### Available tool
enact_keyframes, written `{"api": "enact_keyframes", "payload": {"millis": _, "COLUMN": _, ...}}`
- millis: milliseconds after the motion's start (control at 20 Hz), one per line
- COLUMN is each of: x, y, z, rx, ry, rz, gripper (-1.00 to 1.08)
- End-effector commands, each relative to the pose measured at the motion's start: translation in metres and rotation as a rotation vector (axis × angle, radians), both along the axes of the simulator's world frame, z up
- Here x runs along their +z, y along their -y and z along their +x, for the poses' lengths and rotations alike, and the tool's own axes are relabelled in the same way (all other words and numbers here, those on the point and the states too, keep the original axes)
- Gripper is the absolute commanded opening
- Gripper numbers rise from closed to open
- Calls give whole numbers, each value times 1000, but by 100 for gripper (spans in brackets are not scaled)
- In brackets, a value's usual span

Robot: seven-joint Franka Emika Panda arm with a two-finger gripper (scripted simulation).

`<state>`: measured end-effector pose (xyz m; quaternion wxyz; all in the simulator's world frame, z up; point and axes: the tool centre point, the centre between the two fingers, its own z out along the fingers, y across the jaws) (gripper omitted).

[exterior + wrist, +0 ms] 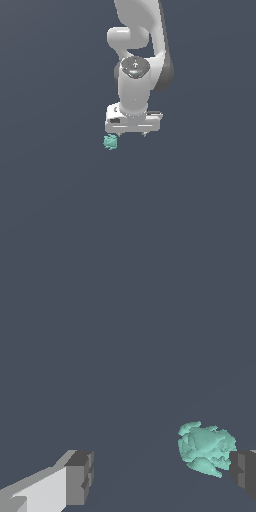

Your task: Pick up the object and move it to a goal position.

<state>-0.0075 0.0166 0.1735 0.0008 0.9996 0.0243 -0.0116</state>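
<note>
The object, a small teal-green lumpy blob (110,142), lies on the flat dark grey surface just below the white gripper's end on the exterior view's left. My gripper (132,134) hangs over it with its fingers pointing down, open and holding nothing. In the wrist view the blob (206,448) sits between the two fingers, close against one dark pad (244,474) and far from the other pad (80,477). The gripper's midpoint in the wrist view (162,476) falls on bare surface beside the blob.
The white arm (137,45) rises behind the gripper toward the top of the exterior view. The plain dark grey surface (60,200) fills the remainder of both views.
</note>
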Motion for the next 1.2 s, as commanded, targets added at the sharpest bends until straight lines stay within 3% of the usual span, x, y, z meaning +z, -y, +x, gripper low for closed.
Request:
{"api": "enact_keyframes", "payload": {"millis": 0, "x": 0, "y": 0, "z": 0, "rx": 0, "ry": 0, "rz": 0, "gripper": 100}}
{"api": "enact_keyframes", "payload": {"millis": 700, "x": 12, "y": 7, "z": 3, "rx": -2, "ry": 22, "rz": -15, "gripper": 100}}
{"api": "enact_keyframes", "payload": {"millis": 1150, "x": -20, "y": 41, "z": -10, "rx": -22, "ry": 22, "rz": -9, "gripper": 100}}
